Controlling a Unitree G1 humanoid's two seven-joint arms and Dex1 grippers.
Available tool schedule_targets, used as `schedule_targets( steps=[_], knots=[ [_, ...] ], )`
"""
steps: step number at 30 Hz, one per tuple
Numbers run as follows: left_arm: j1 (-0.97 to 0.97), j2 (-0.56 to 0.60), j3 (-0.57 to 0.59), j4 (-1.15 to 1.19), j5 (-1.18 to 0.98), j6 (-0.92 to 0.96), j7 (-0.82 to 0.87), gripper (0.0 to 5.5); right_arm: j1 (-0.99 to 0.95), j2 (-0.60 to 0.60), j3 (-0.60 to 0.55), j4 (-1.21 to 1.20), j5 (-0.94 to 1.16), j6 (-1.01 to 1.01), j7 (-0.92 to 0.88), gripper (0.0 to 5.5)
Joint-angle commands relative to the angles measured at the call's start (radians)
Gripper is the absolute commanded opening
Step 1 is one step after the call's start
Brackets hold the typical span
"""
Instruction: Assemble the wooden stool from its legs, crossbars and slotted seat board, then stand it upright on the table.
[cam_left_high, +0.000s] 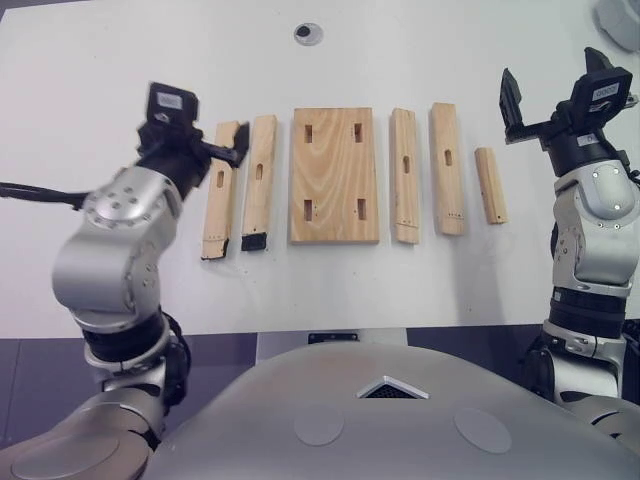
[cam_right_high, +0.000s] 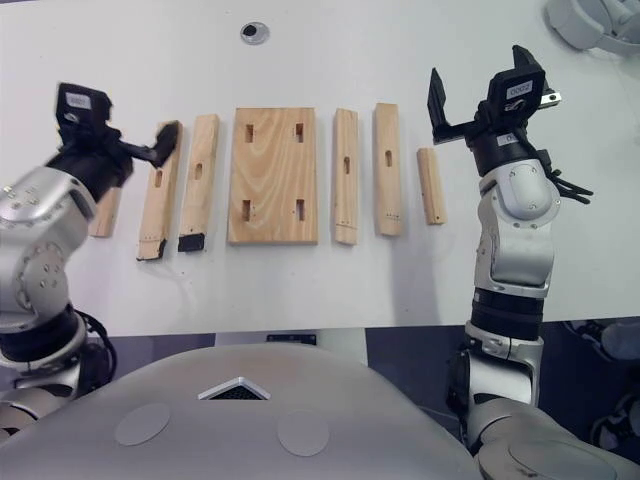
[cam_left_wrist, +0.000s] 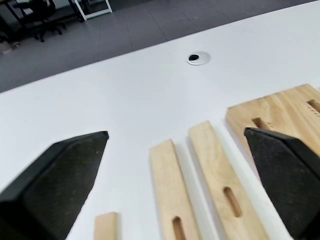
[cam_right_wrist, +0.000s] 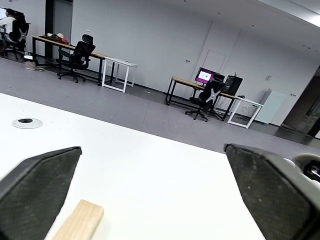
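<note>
Left tool (cam_left_wrist: 176, 137) is hovering spread wide with nothing in it, right over the far ends of the outermost leg (cam_left_high: 222, 190) and the neighbouring leg (cam_left_high: 260, 178), both framed between its fingers in the wrist view. Right tool (cam_left_high: 553, 85) is gaping just as wide and gripping nothing either, lifted off the worktop (cam_left_high: 100, 250), with the short crossbar (cam_left_high: 490, 185) lying below it and a bit toward the middle. Seat board (cam_left_high: 335, 175) is lying flat, slots up, between the two tools, and the third leg (cam_left_high: 404, 175) and fourth leg (cam_left_high: 446, 168) are sitting between it and the right tool. On the outer side of the left tool, a second crossbar (cam_right_high: 102, 215) is peeking out from under the arm. So I'm reading this as basically zero progress: every piece is lying loose in a row, nothing is slotted together, and the whole build plus standing it up is waiting. My guess is the left tool is lining up on the second crossbar first.
</note>
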Motion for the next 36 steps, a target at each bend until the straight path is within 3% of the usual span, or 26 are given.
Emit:
schedule_targets(
  steps=[1, 10, 18, 30, 36],
  knots=[
    [0.048, 0.084, 0.050, 0.216, 0.032, -0.144, -0.066, 5.03, 0.011, 0.007, -0.006, 0.000, -0.012, -0.011, -0.006, 5.30],
    [0.200, 0.125, 0.138, 0.373, 0.025, -0.278, -0.149, 5.03, 0.033, 0.005, -0.034, 0.014, -0.014, -0.021, -0.008, 5.30],
    [0.314, 0.117, 0.115, 0.415, 0.038, -0.334, -0.173, 5.03, 0.036, 0.004, -0.046, 0.017, -0.018, -0.017, -0.002, 5.30],
    [0.397, 0.117, 0.086, 0.475, 0.072, -0.422, -0.191, 3.20, 0.046, -0.005, -0.069, 0.004, -0.017, -0.007, 0.001, 5.35],
    [0.400, 0.118, 0.107, 0.516, 0.066, -0.437, -0.187, 2.01, 0.040, -0.016, -0.080, 0.007, -0.017, -0.005, 0.005, 5.35]
  ],
)
